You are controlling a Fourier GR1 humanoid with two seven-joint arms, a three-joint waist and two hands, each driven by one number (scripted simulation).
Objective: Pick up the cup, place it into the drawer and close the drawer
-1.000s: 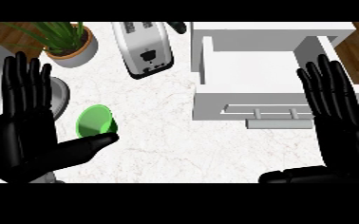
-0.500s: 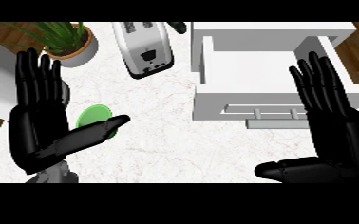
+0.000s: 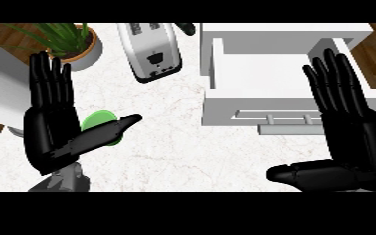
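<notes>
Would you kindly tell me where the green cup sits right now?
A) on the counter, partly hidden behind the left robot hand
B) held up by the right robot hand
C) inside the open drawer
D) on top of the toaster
A: the green cup stands on the counter, with the open left robot hand covering part of it, its thumb lying across the cup.

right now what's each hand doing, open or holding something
Left hand: open, fingers straight, holding nothing; green cup shows behind its thumb.
Right hand: open, holding nothing.

left robot hand now further right, thumb across more of green cup
</notes>
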